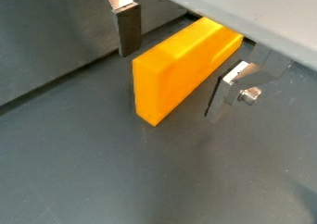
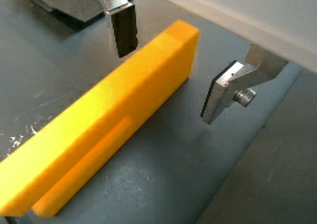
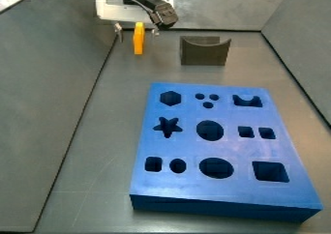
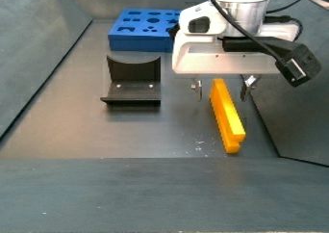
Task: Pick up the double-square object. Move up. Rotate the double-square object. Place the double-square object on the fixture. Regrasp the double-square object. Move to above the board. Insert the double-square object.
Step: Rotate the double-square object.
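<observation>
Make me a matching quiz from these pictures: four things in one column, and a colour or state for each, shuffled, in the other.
Things:
1. block
2. board
3. fixture
4. claw

States:
A. bright blue, with dark cut-out holes
B. open, one finger on each side of the block
C. yellow-orange, standing on its long edge on the floor
D. dark, standing between the board and the camera in a side view

Pairs: 1-C, 2-A, 3-D, 4-B

Yellow-orange double-square object [image 2: 106, 126], bright-blue board [image 3: 220, 146] (dark cut-outs), dark grey-olive fixture [image 3: 202, 50], white gripper [image 4: 224, 83].
</observation>
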Controlling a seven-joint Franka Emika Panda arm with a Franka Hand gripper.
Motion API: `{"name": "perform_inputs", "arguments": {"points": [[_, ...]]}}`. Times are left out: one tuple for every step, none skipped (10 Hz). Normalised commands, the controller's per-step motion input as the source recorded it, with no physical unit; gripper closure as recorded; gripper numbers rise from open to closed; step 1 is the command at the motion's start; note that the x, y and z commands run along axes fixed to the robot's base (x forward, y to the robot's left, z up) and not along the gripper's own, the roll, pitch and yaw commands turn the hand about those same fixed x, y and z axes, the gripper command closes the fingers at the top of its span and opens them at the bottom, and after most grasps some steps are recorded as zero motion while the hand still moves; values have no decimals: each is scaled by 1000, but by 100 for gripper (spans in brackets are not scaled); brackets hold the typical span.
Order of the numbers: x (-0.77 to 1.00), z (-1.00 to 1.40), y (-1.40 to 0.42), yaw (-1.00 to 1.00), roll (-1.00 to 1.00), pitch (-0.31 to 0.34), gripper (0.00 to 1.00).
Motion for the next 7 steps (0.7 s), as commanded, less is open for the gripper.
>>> {"name": "perform_inputs", "arguments": {"points": [[48, -453, 16, 20, -136, -64, 0], [43, -429, 14, 22, -138, -72, 0], [40, -402, 12, 24, -141, -81, 0], [39, -378, 13, 25, -143, -84, 0], [39, -347, 12, 25, -146, -81, 0], [39, -328, 12, 26, -148, -78, 0], [41, -314, 12, 25, -149, -79, 0]]}}
